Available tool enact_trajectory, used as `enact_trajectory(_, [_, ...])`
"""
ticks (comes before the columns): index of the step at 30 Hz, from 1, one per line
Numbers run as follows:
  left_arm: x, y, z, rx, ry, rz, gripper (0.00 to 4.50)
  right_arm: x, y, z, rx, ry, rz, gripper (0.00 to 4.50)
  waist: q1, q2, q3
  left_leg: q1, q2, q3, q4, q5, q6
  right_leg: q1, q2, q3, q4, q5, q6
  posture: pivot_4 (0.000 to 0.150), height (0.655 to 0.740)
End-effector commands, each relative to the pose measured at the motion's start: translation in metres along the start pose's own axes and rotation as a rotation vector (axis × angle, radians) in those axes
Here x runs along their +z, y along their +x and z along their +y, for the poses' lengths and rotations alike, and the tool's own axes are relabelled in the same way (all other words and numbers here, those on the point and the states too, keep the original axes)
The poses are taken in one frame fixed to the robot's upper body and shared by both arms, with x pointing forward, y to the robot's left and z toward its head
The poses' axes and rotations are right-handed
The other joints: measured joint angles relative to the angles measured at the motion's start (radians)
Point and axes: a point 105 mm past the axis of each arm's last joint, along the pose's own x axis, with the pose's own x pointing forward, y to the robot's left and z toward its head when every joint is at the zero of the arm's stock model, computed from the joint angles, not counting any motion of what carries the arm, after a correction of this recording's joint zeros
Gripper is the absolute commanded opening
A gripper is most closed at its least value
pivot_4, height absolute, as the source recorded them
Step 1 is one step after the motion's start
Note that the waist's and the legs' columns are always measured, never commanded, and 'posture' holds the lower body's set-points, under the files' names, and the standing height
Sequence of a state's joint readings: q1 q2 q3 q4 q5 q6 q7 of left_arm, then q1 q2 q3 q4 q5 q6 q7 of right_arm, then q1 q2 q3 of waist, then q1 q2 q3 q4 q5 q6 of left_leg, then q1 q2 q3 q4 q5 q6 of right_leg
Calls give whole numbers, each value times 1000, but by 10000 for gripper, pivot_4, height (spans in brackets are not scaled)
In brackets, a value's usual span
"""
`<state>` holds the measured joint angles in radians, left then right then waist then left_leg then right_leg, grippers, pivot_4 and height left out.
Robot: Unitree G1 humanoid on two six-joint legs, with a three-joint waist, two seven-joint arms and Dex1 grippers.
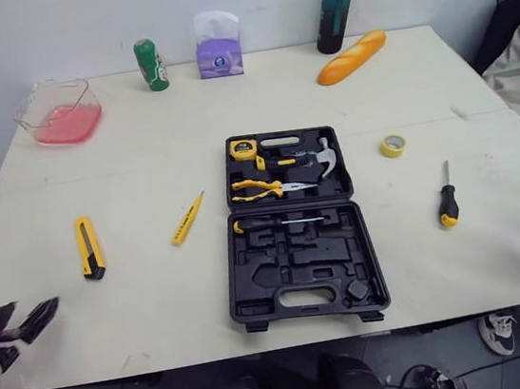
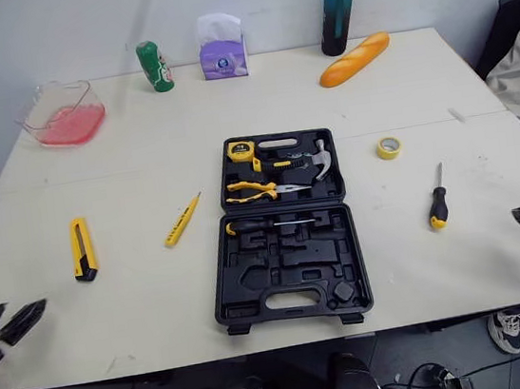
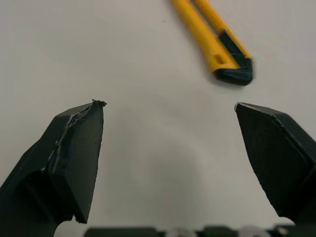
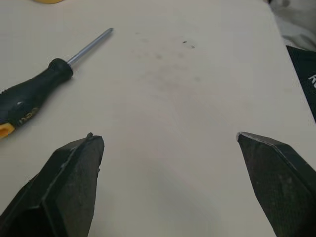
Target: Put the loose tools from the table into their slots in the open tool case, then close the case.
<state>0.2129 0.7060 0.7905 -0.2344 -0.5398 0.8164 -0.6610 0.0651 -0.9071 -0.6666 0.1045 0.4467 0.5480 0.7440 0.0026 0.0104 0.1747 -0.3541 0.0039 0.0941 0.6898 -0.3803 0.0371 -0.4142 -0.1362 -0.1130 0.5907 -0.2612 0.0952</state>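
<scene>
Currently the left end effector (image 3: 170, 128) and the right end effector (image 4: 170, 138) both gape open and empty over the counter (image 1: 136, 124), a yellow knife (image 1: 89, 247) near the left, a screwdriver (image 1: 447, 199) near the right, the open tool case (image 1: 299, 276) lying between.

Left gripper (image 3: 168, 106) and right gripper (image 4: 168, 137), both wide open.
Each one sits low and far out on its own side, with its two black fingers spread far apart and pointing forward.
</scene>
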Motion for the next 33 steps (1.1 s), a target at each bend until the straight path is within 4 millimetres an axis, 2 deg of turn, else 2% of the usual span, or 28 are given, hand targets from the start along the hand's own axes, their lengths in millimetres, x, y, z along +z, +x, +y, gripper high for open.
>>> enact_trajectory(1, [29,19,-91,-394,132,-42,44676,17,10,40,46,4,-61,45000,1,0,0,0,0,0,0,0,0,0,0,0,0,0,0,1500,7394])
enact_trajectory(2, [35,23,-109,-468,150,-55,44676,17,14,47,21,19,-70,45000,0,0,0,0,-1,0,0,0,0,0,0,1,0,0,1,1500,7394])
enact_trajectory(8, [62,33,-183,-827,225,-120,44676,10,31,84,-59,89,-91,45000,-4,1,1,1,0,1,0,4,-3,0,5,1,3,0,1,1500,7394])
enact_trajectory(10, [71,41,-214,-973,315,-139,44676,3,41,87,-126,126,-85,45000,-3,1,1,1,-1,2,0,6,-1,0,6,1,5,0,1,1500,7394])
enact_trajectory(15, [98,56,-259,-1190,411,-255,44676,1,63,96,-181,197,-116,45000,-3,1,1,0,-4,2,0,12,4,0,11,2,8,1,2,1500,7394])
enact_trajectory(19, [104,66,-276,-1268,490,-326,44676,-6,78,91,-261,211,-119,45000,-6,1,1,0,-3,4,-3,13,4,0,17,2,4,1,2,1500,7394])
enact_trajectory(20, [105,68,-280,-1284,499,-339,44977,-8,80,87,-303,226,-126,42398,-6,1,1,0,-1,6,-4,13,3,-1,19,2,3,1,3,1500,7394])
enact_trajectory(22, [110,71,-285,-1312,486,-365,45000,-12,80,82,-359,260,-139,36233,-5,1,1,0,0,6,-4,14,2,-1,21,1,2,1,3,1500,7394])
enact_trajectory(27, [111,73,-290,-1344,474,-379,45000,-15,77,91,-341,279,-167,11722,-2,0,1,1,2,4,-4,16,0,0,22,6,3,1,3,1500,7394])
enact_trajectory(30, [110,70,-289,-1350,473,-380,45000,-4,69,93,-287,234,-206,11617,-2,0,1,0,2,3,-4,16,0,0,21,6,3,1,3,1500,7394])
enact_trajectory(33, [107,69,-280,-1332,478,-351,45000,27,62,111,-80,148,-271,11617,-4,1,2,0,2,4,-4,16,1,0,21,7,3,2,3,1500,7394])
